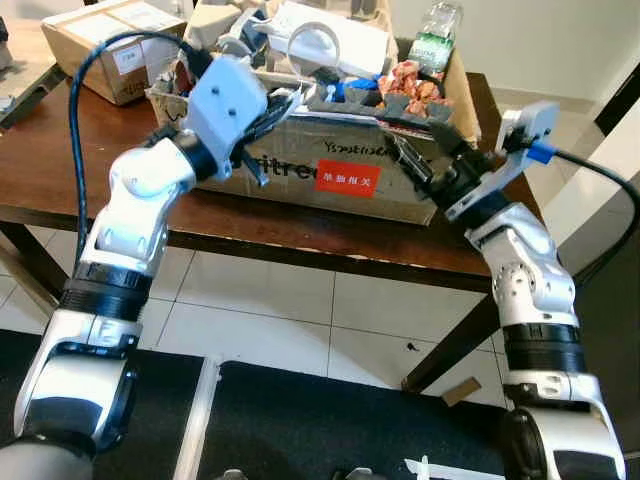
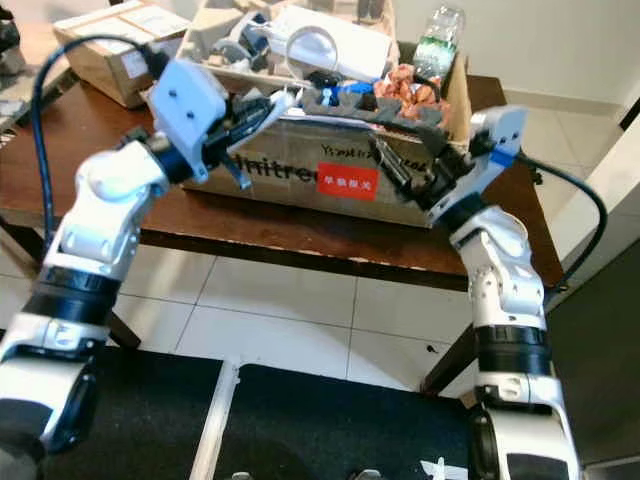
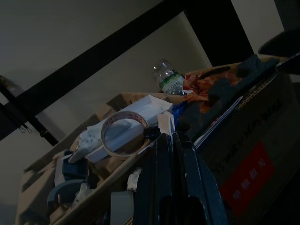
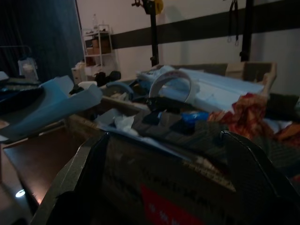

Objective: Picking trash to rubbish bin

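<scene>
Left eye view: a cardboard box (image 1: 340,185) of trash sits on a dark wooden table (image 1: 60,170). The left gripper (image 1: 268,112) reaches its rim at ten o'clock; the right gripper (image 1: 405,150) reaches it at two o'clock.

Left wrist view: the fingers (image 3: 161,173) are pressed together, holding a small white scrap, pointing at a tape roll (image 3: 123,132); a plastic bottle (image 3: 168,80) stands at one o'clock.

Right wrist view: the fingers (image 4: 77,173) are spread wide, straddling the box front, gripping nothing.

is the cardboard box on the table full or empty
Full. The cardboard box is heaped above its rim with a tape roll, plastic bottle and dark foam.
</scene>
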Available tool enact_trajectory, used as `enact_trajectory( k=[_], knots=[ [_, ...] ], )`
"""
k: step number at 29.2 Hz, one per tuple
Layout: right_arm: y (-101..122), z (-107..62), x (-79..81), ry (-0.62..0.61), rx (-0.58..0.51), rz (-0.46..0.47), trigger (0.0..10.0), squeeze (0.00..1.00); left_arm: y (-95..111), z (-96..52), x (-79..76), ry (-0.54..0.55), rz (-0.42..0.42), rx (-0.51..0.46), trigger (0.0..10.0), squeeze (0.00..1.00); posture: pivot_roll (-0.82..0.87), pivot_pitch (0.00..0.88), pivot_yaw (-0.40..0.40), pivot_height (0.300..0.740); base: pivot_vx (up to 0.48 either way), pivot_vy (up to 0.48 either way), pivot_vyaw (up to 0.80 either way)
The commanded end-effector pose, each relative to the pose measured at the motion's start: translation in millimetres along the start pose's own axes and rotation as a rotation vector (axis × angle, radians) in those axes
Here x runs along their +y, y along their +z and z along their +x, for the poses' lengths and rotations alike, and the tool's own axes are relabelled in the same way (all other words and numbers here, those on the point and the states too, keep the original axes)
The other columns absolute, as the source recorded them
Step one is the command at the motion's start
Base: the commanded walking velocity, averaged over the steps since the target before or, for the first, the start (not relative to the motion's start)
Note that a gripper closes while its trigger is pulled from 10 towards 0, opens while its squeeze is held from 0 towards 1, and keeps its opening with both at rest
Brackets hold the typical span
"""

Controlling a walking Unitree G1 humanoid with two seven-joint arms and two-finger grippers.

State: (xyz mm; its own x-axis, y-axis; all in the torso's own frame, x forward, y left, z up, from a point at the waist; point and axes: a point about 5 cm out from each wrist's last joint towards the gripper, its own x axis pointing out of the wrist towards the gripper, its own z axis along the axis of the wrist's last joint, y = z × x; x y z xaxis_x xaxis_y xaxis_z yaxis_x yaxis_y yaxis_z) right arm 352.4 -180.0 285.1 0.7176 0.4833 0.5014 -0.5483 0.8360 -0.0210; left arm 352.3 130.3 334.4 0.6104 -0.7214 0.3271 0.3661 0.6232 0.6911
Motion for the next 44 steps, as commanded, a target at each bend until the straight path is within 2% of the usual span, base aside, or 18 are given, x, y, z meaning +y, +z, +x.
enact_trajectory(
  k=[1, 4, 8, 35, 38, 44],
  knots=[
    [1.8, -1.3, -4.9, -0.033, -0.016, -0.007, 10.0, 0.00, 0.5, 1.3, 1.8, -0.011, 0.039, 0.012, 10.0, 0.00, 0.04, 0.149, -0.023, 0.740, 0.000, 0.000, 0.00],
    [10.0, 5.9, -5.8, -0.044, -0.043, -0.036, 10.0, 0.00, 8.4, 9.4, 8.9, 0.004, 0.060, -0.025, 10.0, 0.00, 0.04, 0.145, -0.026, 0.740, 0.000, 0.000, 0.00],
    [11.1, 9.4, -3.6, -0.046, -0.050, -0.030, 10.0, 0.00, 13.0, 14.2, 12.3, 0.005, 0.076, -0.045, 10.0, 0.00, 0.04, 0.145, -0.027, 0.740, 0.064, 0.000, 0.00],
    [11.9, 12.1, -5.4, -0.072, -0.069, -0.034, 10.0, 0.00, 19.0, 17.1, 19.4, -0.013, 0.104, -0.084, 10.0, 0.00, 0.04, 0.141, -0.022, 0.740, 0.361, 0.000, 0.00],
    [12.7, 11.5, -5.9, -0.075, -0.073, -0.035, 10.0, 0.00, 20.4, 17.9, 17.8, -0.030, 0.079, -0.107, 10.0, 0.00, 0.04, 0.141, -0.022, 0.740, 0.000, 0.000, 0.00],
    [14.8, 11.1, -6.9, -0.079, -0.079, -0.037, 10.0, 0.00, 21.5, 18.6, 17.8, -0.039, 0.101, -0.114, 10.0, 0.00, 0.05, 0.142, -0.019, 0.740, 0.000, 0.000, 0.00]
  ],
)
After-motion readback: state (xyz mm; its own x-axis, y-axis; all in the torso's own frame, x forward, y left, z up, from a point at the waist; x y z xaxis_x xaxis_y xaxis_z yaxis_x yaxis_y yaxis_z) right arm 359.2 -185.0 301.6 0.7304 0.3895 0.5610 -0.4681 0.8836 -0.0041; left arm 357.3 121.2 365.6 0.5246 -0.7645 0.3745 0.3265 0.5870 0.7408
